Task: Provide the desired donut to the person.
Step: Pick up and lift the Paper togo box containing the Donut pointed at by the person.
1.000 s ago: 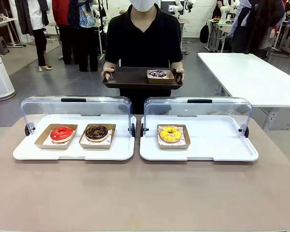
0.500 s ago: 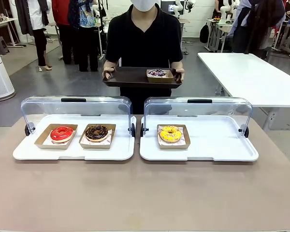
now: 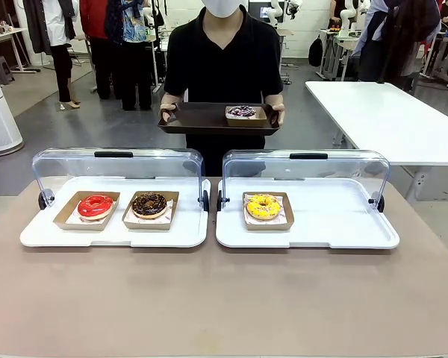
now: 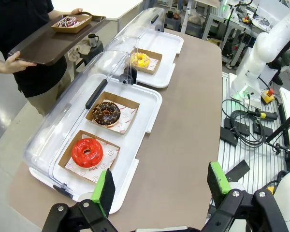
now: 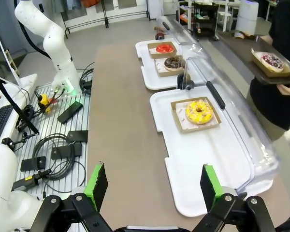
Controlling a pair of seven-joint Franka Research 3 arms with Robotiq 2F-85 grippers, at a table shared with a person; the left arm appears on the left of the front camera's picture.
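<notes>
You have the left gripper (image 4: 162,186) and right gripper (image 5: 152,186) both spread wide and empty, while the person (image 3: 224,60) holds a brown tray (image 3: 198,119) bearing one boxed donut (image 3: 242,112).

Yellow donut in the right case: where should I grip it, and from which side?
Best not to pinch the yellow donut; grip the near wall of its cardboard tray. Come from the robot's side with the open right hand: the clear lid stands raised behind it, front and top free.
</notes>
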